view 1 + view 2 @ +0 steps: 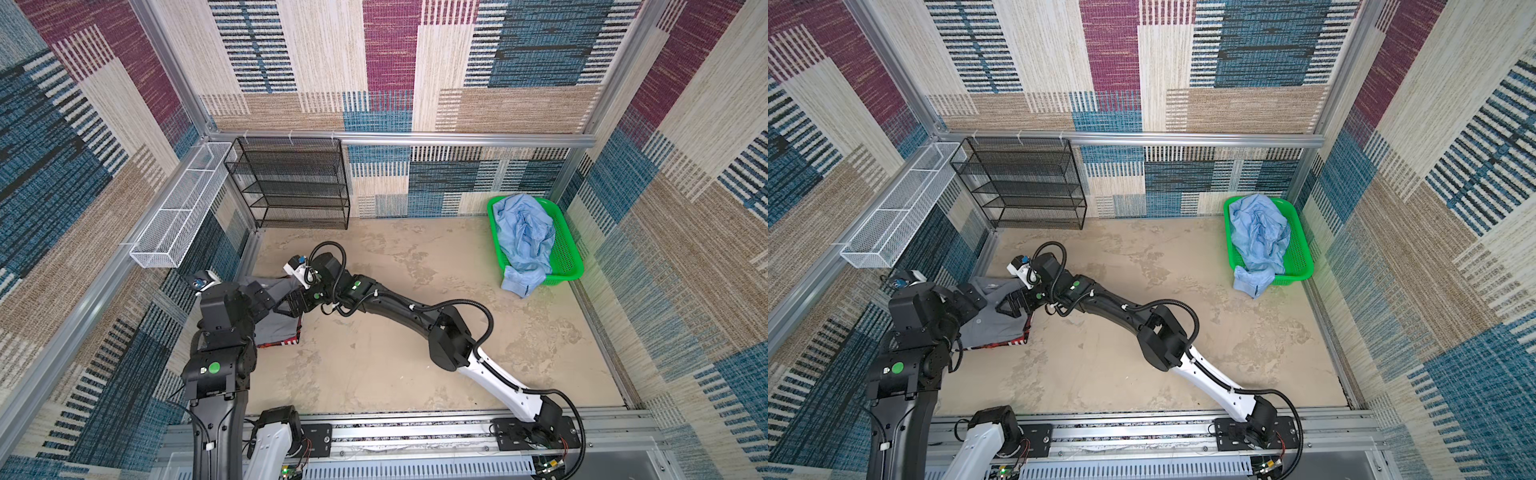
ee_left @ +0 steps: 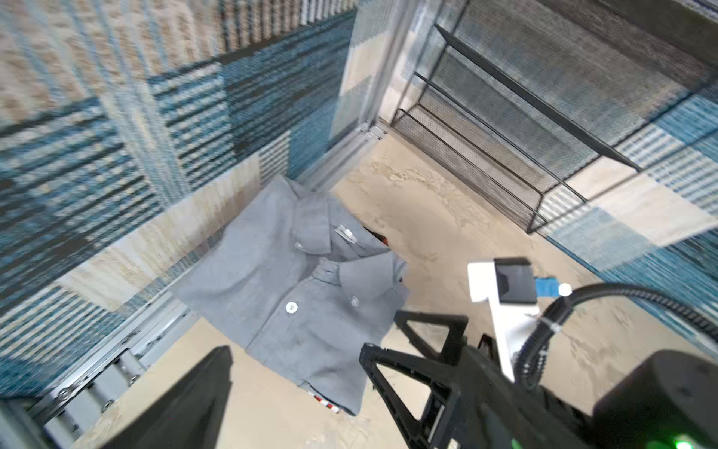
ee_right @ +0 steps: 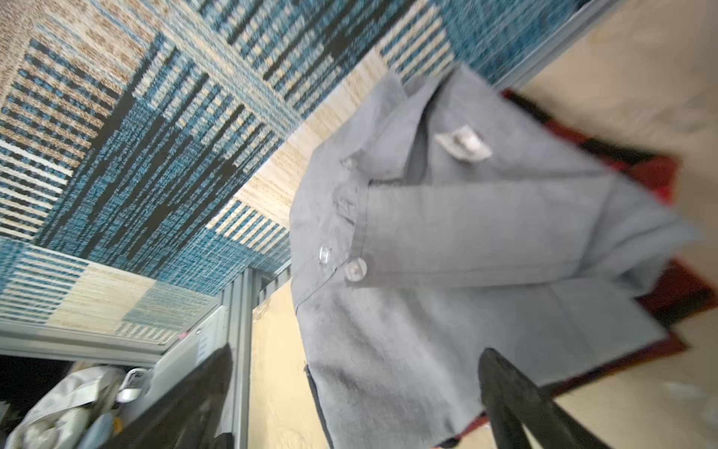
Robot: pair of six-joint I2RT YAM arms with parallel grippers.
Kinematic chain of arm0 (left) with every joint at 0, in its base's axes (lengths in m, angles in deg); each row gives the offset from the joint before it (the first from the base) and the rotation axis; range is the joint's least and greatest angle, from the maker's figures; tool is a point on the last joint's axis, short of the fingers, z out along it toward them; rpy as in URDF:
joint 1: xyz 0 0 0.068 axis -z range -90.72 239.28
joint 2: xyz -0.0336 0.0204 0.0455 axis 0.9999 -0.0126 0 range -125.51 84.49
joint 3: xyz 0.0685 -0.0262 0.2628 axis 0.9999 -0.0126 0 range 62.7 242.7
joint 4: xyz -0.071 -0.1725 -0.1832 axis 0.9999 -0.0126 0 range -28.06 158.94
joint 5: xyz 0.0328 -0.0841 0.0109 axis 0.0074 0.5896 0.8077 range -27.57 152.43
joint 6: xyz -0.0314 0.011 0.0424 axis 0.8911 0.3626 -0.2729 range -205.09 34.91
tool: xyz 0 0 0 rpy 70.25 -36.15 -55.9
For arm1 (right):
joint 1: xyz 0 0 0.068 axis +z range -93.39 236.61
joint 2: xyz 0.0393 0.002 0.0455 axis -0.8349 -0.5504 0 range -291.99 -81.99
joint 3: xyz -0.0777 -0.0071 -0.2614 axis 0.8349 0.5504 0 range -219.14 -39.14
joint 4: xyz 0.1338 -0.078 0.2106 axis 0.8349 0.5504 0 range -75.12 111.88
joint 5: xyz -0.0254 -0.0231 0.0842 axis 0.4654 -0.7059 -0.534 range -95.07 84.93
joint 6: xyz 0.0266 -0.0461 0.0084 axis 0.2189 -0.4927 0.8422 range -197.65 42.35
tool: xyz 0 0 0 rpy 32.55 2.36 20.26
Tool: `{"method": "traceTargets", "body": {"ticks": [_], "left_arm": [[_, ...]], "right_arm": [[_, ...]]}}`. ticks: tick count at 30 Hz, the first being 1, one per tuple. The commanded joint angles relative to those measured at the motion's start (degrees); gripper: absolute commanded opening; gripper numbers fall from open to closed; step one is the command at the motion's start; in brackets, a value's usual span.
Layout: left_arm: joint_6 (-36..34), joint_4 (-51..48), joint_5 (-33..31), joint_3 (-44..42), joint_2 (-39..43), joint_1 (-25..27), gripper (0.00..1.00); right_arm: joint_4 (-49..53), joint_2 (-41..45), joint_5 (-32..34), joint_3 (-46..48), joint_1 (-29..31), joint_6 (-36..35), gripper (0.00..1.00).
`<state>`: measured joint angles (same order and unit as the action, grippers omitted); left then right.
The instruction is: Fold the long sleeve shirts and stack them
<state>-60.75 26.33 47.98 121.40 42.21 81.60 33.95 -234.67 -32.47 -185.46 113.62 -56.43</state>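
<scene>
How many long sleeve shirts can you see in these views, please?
3: a grey shirt folded on the left, a red plaid shirt beneath it, and a light blue shirt crumpled in the green basket. More could hide underneath.

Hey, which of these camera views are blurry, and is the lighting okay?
Right wrist view: strongly motion-blurred, the grey shirt soft and its buttons smeared. Left wrist view: the shirt is fairly sharp, but the patterned wall streaks toward the edges. Both top views: sharp and evenly lit, and the light blue shirt is crisp.
</scene>
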Motion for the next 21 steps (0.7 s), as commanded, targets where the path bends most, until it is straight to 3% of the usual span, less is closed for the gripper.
{"method": "traceTargets", "body": {"ticks": [1, 8, 12, 16, 20, 21], "left_arm": [[-5.40, 4.25, 7.14, -2.22, -1.59, 1.58, 0.99], [-5.21, 21.43, 13.13, -16.39, -0.60, 4.05, 0.99], [-6.60, 27.26, 12.33, -22.71, -2.06, 4.51, 0.99], [-6.79, 32.71, 10.88, -26.17, -6.18, 4.62, 0.99], [-5.59, 41.22, 8.33, -29.67, -12.65, 4.61, 0.99], [-4.72, 43.03, 6.85, -30.40, -14.95, 4.60, 0.99]], "right_arm": [[3.45, 27.70, 13.77, 7.19, -0.49, -8.06, 1.00], [-12.91, 60.23, 29.21, 50.51, -5.96, -9.21, 1.00], [-23.71, 79.89, 43.78, 77.39, -10.06, -13.18, 1.00], [-24.76, 95.36, 52.45, 97.72, -20.17, -16.28, 1.00], [-38.56, 106.49, 57.43, 120.29, -32.24, -20.90, 1.00], [-42.44, 107.67, 55.54, 124.56, -35.07, -20.22, 1.00]]}}
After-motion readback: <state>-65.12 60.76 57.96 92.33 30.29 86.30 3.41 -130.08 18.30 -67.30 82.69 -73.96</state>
